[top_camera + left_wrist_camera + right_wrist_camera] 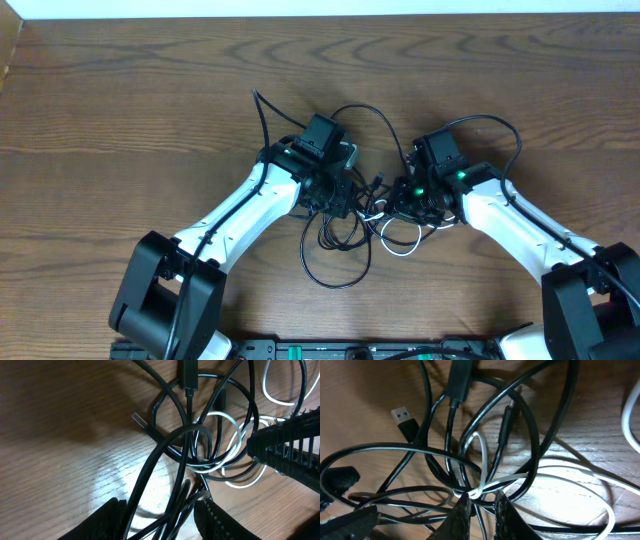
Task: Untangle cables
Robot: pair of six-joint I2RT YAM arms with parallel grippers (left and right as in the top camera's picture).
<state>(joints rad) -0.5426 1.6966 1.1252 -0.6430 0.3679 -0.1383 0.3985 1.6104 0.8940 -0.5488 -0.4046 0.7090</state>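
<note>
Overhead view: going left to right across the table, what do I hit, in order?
left arm → left gripper → cables → right gripper → right arm. The cable loops spread out under both grippers; the point marks the middle of the tangle.

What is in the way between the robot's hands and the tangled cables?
Nothing visible. Both grippers are already inside the tangle. The black cables run between the open fingers of the left gripper, and the right gripper is slightly open at the white cable where it crosses black ones.
</note>
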